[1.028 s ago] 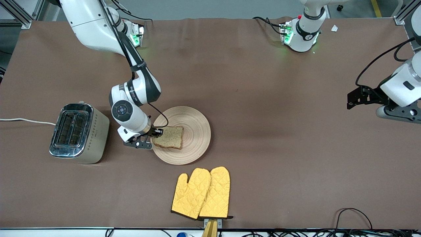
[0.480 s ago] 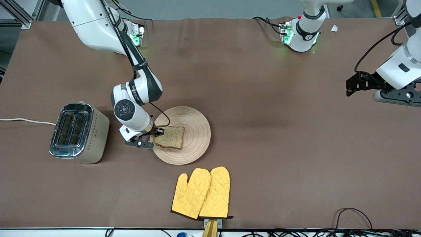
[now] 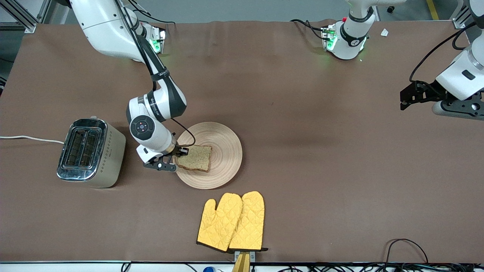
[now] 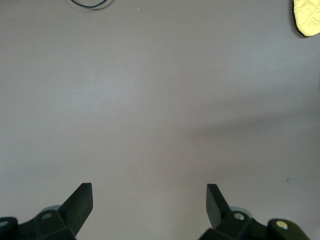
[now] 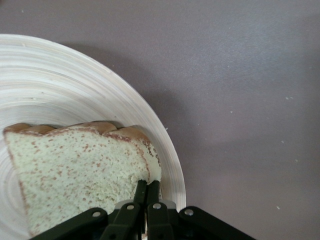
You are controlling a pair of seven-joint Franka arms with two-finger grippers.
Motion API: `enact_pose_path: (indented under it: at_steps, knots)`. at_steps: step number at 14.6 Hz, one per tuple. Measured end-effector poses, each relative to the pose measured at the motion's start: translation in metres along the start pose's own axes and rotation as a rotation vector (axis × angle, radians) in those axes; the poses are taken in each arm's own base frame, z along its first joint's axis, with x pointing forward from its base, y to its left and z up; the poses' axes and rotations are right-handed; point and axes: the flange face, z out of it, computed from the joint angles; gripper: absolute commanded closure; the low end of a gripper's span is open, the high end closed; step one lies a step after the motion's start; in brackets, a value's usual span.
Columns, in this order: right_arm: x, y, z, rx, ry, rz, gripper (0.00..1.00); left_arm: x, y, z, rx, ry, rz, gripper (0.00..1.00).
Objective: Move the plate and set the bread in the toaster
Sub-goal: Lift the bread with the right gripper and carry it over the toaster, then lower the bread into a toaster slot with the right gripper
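Note:
The bread (image 3: 196,158) (image 5: 75,170) lies on the round wooden plate (image 3: 225,145) (image 5: 75,90), at the plate's edge toward the toaster (image 3: 90,153). My right gripper (image 3: 180,154) (image 5: 147,184) is shut on the bread, its two fingers pinching the slice's edge just inside the plate's rim. The toaster stands beside the plate toward the right arm's end of the table, its two slots facing up. My left gripper (image 3: 410,97) (image 4: 149,195) hangs open over bare table at the left arm's end, holding nothing.
A pair of yellow oven mitts (image 3: 231,221) (image 4: 307,17) lies nearer the front camera than the plate. The toaster's white cord (image 3: 30,138) runs off the table's end. A black cable (image 3: 406,245) loops at the front edge.
The right gripper's fingers have closed on the bread's edge and the slice has shifted slightly. The left arm has drawn back toward the bases' side of the table.

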Motion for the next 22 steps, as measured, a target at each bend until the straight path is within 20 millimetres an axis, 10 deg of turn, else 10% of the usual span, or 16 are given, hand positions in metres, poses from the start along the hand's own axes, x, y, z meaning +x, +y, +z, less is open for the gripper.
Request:
enact_pose_path:
  at_steps: [12, 17, 22]
  knots:
    - [0.003, 0.021, -0.186, -0.267, -0.011, -0.045, 1.00, -0.004, -0.051, 0.004, -0.018, 0.014, -0.089, 0.00]
    - [0.005, 0.056, -0.205, -0.576, 0.013, -0.111, 1.00, 0.002, -0.013, 0.001, -0.022, 0.023, -0.034, 0.00]
    - [0.006, 0.084, -0.210, -0.766, -0.013, -0.086, 1.00, 0.001, -0.020, 0.002, -0.021, 0.023, -0.045, 0.00]
